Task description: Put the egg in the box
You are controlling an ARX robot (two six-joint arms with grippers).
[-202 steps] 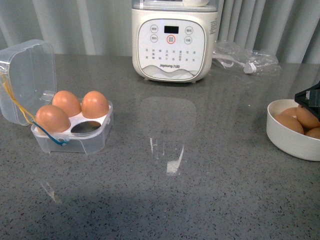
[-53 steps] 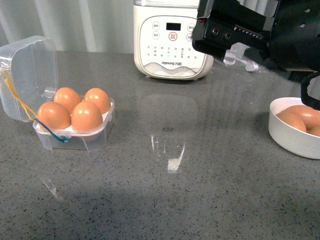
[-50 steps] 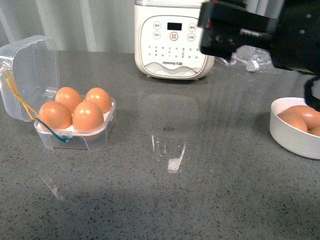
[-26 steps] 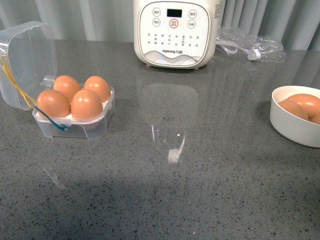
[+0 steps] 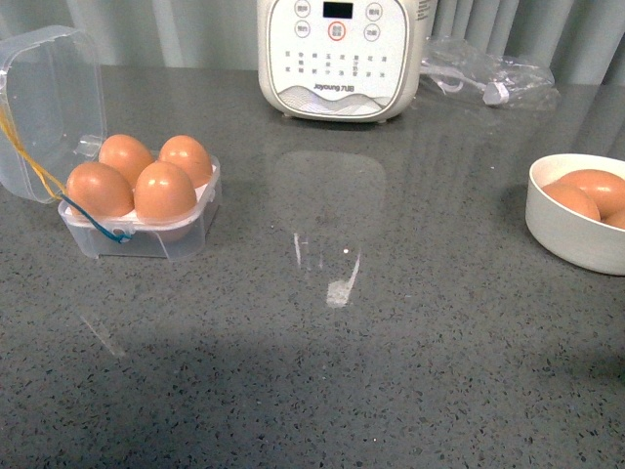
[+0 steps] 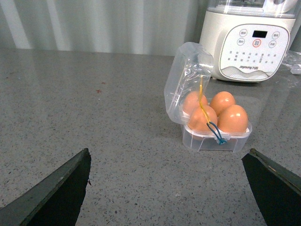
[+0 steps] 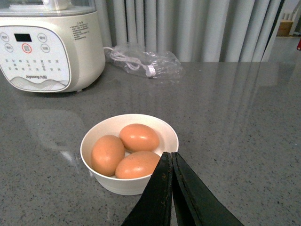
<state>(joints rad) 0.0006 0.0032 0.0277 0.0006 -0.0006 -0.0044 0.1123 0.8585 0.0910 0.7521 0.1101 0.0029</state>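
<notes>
1. Right jaws: closed, the two dark fingers (image 7: 157, 197) pressed flat together with nothing between them. They angle down toward the surface (image 5: 391, 342). In the right wrist view their tips overlap the near rim of the white bowl (image 7: 113, 181); I can't tell whether they touch it.
2. Left jaws: wide apart and empty, with one finger (image 6: 51, 190) at each lower corner of the left wrist view. They sit low over the surface and aim at the box (image 5: 137, 234), well apart from it.
3. Only part of the right arm shows in the front view, at the right edge.
4. The egg (image 5: 164, 191) is in the box, in the near row, in the slot on the box's right side. Its long axis is roughly vertical, narrower end up, with the lower part seated in the white tray.
5. Three more eggs (image 5: 98, 189) fill the other slots, so all four are occupied and neighbours stand just beside each other.
6. The box's clear lid (image 5: 54, 107) is open and stands near-upright on the box's left side. A yellow-and-blue cord (image 5: 93, 223) runs from the lid down to the front of the box.
7. The cream appliance (image 5: 337, 59) is beyond the box and to its right, apart from it.
8. The bowl is well to the right of the box and holds three brown eggs (image 7: 139, 137) touching each other.
9. A clear bag with a cable (image 5: 488, 78) lies right of the appliance, further from the box than it.
</notes>
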